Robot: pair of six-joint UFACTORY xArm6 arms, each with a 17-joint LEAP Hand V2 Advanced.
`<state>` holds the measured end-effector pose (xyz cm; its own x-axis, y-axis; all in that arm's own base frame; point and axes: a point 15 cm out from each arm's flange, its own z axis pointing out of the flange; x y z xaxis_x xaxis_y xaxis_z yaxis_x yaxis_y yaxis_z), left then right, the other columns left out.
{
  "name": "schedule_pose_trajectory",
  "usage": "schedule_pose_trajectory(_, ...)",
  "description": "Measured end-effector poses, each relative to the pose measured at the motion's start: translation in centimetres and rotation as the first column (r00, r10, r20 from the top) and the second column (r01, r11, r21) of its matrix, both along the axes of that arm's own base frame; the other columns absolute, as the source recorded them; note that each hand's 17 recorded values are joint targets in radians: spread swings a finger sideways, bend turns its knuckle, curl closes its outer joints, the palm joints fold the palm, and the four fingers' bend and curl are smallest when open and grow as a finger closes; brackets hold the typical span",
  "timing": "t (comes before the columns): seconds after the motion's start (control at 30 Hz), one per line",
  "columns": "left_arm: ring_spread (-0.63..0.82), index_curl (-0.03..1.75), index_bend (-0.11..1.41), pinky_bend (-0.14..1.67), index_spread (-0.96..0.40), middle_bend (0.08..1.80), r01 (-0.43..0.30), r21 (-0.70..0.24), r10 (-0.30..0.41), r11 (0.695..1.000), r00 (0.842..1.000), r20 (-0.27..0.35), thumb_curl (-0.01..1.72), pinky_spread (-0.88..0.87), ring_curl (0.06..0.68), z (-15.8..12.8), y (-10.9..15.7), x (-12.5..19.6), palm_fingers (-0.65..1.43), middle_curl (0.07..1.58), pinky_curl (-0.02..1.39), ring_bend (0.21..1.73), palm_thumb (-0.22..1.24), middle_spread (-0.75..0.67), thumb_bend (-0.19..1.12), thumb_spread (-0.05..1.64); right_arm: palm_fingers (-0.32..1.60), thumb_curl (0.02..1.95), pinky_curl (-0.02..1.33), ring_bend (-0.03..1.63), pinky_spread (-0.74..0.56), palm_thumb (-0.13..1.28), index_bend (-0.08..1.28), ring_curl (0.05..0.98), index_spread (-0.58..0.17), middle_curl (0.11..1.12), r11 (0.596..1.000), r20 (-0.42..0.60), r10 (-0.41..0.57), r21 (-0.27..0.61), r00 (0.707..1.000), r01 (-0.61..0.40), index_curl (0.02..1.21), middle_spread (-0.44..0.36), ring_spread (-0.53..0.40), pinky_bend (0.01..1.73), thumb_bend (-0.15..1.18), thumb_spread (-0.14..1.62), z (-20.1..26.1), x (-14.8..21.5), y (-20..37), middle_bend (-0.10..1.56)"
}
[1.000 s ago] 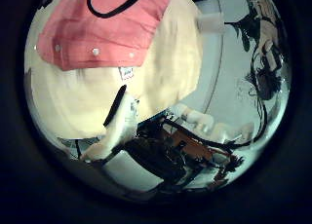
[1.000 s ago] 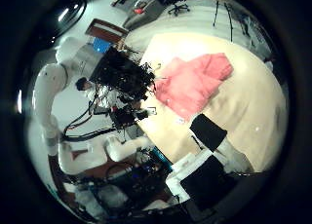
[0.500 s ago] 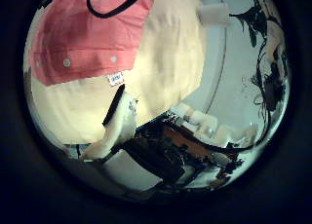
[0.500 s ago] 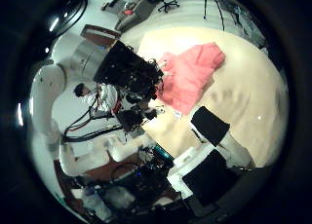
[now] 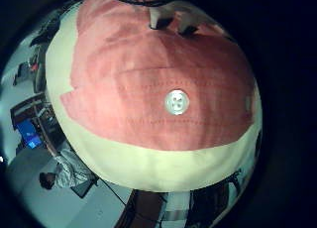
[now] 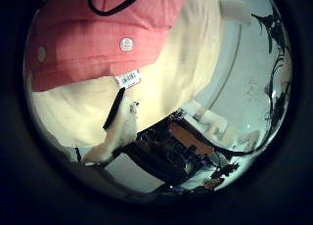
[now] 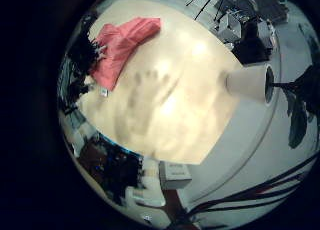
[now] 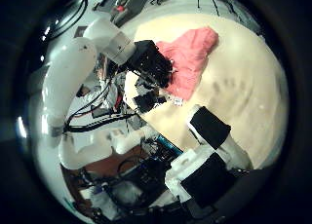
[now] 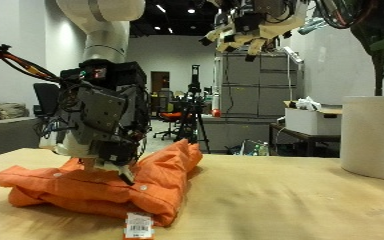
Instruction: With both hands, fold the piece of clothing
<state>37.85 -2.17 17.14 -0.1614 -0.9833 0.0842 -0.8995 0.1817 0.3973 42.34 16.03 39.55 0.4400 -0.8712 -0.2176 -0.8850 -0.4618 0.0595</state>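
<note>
Now the left hand (image 9: 102, 118) sits lower, its palm closer over the shirt (image 9: 112, 185).
Shirt under that hand (fingers pressed into cloth, grip unclear), long axis running away from it; right hand (image 9: 252, 25) raised, loosely open.

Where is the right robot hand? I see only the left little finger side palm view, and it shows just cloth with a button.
Observer: The right robot hand hangs high above the table, far from the garment.
Operator: Is there any tag on the garment?
Observer: Yes, a white label lies at its near edge, on the table.
Operator: What else stands on the table?
Observer: A white pot with a plant, well apart from the garment.
</note>
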Motion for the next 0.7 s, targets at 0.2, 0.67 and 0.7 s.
schedule_pose_trajectory(0.2, 0.50, 0.33, 0.17, 0.23, 0.11, 0.19, -0.023, 0.008, 0.022, 1.000, 0.990, 0.141, 0.29, 0.50, 0.228, 7.8, 1.6, 0.6, 0.01, 0.29, 0.33, 0.44, 0.49, 0.29, -0.01, 1.31, 0.13, 0.42, 0.30, 0.18, 0.36, 0.74, 0.19, 0.211, -0.307, 0.33, 1.000, 0.016, -0.004, -0.015, 1.000, 0.004, 0.35, 0.091, 0.240, 0.21, -0.01, 1.26, 3.0, -2.3, -2.0, 0.19)
schedule_pose_trajectory(0.67, 0.49, 0.33, 0.18, 0.23, 0.10, 0.18, -0.053, 0.029, 0.044, 0.998, 0.962, 0.269, 0.29, 0.49, 0.229, 20.1, 2.0, -6.3, 0.04, 0.30, 0.33, 0.44, 0.49, 0.27, -0.02, 1.29, 0.13, 0.37, 0.31, 0.19, 0.36, 0.68, 0.18, 0.209, -0.317, 0.33, 0.988, -0.031, -0.009, -0.155, 0.999, 0.004, 0.34, 0.067, 0.235, 0.20, -0.02, 1.34, 3.8, -12.4, -8.0, 0.19)
schedule_pose_trajectory(0.7, 0.49, 0.33, 0.18, 0.23, 0.10, 0.19, -0.059, 0.026, 0.050, 0.998, 0.964, 0.260, 0.29, 0.49, 0.228, 19.9, 1.8, -7.2, 0.04, 0.30, 0.32, 0.44, 0.48, 0.27, -0.01, 1.29, 0.13, 0.36, 0.31, 0.19, 0.36, 0.67, 0.18, 0.210, -0.318, 0.33, 0.987, -0.044, -0.010, -0.158, 0.999, 0.003, 0.34, 0.066, 0.235, 0.20, -0.02, 1.35, 3.2, -13.1, -8.2, 0.19)
